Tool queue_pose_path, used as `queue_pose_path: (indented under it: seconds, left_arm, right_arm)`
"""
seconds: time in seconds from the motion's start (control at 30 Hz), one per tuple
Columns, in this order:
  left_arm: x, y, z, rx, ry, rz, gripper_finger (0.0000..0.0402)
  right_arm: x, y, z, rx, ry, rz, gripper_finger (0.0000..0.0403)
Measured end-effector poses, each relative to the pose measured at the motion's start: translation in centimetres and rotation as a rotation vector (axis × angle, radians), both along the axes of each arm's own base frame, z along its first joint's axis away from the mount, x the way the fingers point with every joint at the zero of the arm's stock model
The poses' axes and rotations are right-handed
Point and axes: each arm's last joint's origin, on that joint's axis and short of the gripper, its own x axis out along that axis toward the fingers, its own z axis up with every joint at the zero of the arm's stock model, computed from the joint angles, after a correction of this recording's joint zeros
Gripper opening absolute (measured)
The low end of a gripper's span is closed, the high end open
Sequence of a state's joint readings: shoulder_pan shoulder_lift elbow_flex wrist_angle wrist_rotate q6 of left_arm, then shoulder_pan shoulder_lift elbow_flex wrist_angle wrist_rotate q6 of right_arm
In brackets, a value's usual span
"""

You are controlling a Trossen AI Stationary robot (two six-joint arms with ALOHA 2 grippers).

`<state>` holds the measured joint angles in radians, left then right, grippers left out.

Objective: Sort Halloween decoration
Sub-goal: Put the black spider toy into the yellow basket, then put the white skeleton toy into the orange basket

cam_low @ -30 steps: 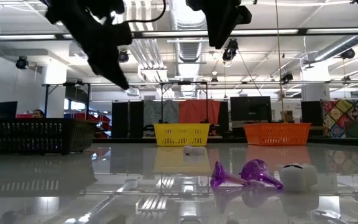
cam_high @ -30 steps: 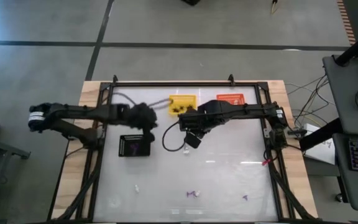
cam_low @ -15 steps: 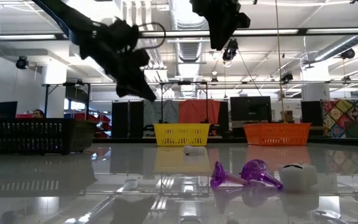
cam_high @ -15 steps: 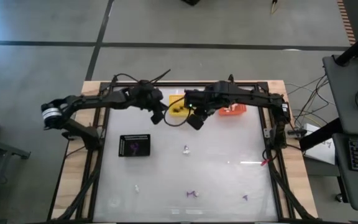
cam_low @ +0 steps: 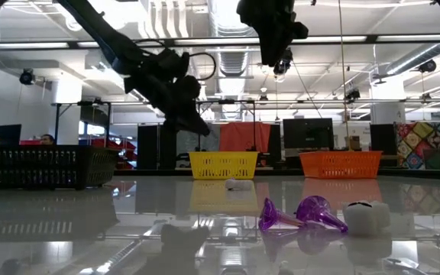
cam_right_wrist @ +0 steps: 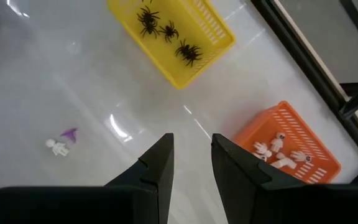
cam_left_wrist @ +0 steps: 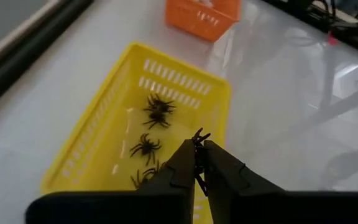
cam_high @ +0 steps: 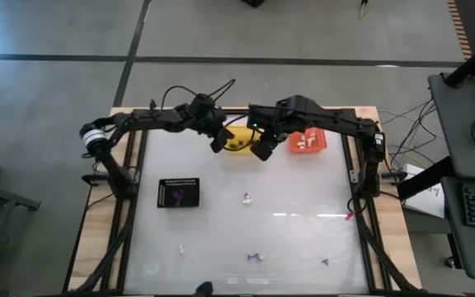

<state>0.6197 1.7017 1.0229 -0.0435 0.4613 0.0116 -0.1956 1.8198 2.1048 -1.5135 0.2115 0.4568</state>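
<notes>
Left gripper hangs above the yellow basket, its fingers pressed together on a black spider whose legs stick out past the tips. Several more spiders lie inside that basket. Right gripper hovers high between the two baskets, fingers apart and holding nothing. White figures sit in the orange basket. Out on the table, a white trinket and purple ones lie loose, and a black tray holds a purple piece.
</notes>
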Motion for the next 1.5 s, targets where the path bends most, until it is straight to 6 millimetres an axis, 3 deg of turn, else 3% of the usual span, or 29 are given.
queue_pose_path:
  seconds: [0.13, 0.4, 0.53, 0.67, 0.87, 1.13, 1.5]
  left_arm:
    - [0.3, 0.8, -0.3, -0.013, 0.021, 0.009, 0.0035]
    - [0.9, 1.6, 1.7, 0.05, 0.048, -0.038, 0.0106]
    - [0.1, 1.2, 2.4, -0.002, 0.203, -0.097, 0.0122]
    - [-1.3, 0.3, 2.7, -0.053, 0.326, -0.163, 0.0122]
    - [-3.6, -1.5, 3.6, -0.076, 0.319, -0.132, 0.0121]
    - [-7.7, -4.7, 6.7, -0.072, 0.245, -0.069, 0.012]
    - [-12.6, -8.6, 11.4, -0.002, 0.097, -0.032, 0.012]
  right_arm:
    - [0.0, -0.1, 0.0, 0.0, 0.001, -0.003, 0.0098]
    - [-0.1, 0.0, 0.0, 0.005, 0.006, -0.007, 0.0098]
    - [-0.2, 0.5, -0.1, 0.016, 0.02, -0.028, 0.0098]
    - [-0.1, 1.7, -0.4, 0.025, 0.045, -0.017, 0.0098]
    - [0.2, 4.2, -1.8, 0.038, 0.093, 0.001, 0.0098]
    - [0.5, 7.1, -5.1, 0.113, 0.152, -0.034, 0.0098]
    - [3.3, 11.2, -10.2, 0.254, -0.048, 0.189, 0.0098]
